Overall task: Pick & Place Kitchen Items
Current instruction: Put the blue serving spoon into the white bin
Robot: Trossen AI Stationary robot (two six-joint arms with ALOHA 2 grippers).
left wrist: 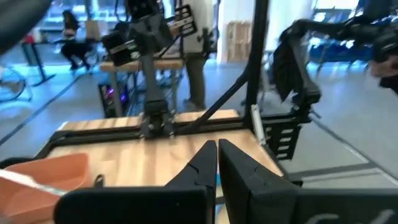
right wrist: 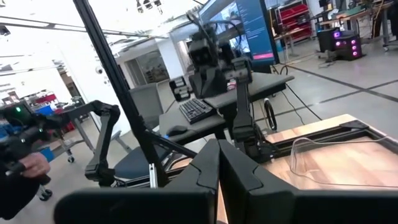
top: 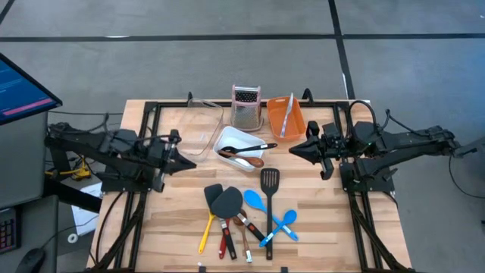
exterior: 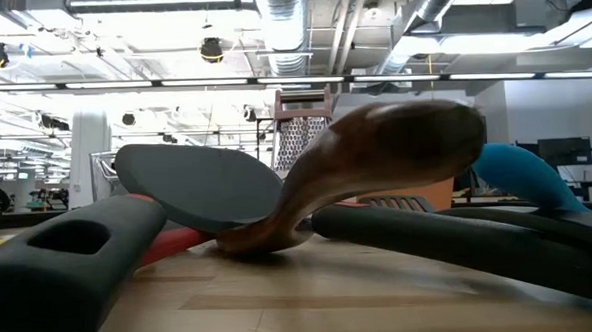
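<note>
Several utensils lie flat on the wooden table near its front edge: two black spatulas (top: pixel 221 200), a slotted turner (top: pixel 270 182), two blue spoons (top: pixel 255 199) (top: pixel 286 222), a yellow-handled tool (top: pixel 205 235) and red-handled tools (top: pixel 225 240). A wooden spoon (top: pixel 250 161) and a black-handled tool (top: pixel 254 148) lie in a white tub (top: pixel 229 136). My left gripper (top: pixel 191 161) hovers shut and empty left of the tub. My right gripper (top: pixel 292 150) hovers shut and empty right of it. The low view shows a wooden spoon bowl (exterior: pixel 385 147), a black spatula (exterior: pixel 197 180) and a blue spoon (exterior: pixel 522 176) close up.
A steel grater with a pink top (top: pixel 245 106), an orange tub (top: pixel 295 121) with a pale utensil in it, and a clear tub (top: pixel 198 130) stand at the table's far side. Black frame rails (top: pixel 144 152) run along both sides. A monitor (top: pixel 19 87) stands off the left.
</note>
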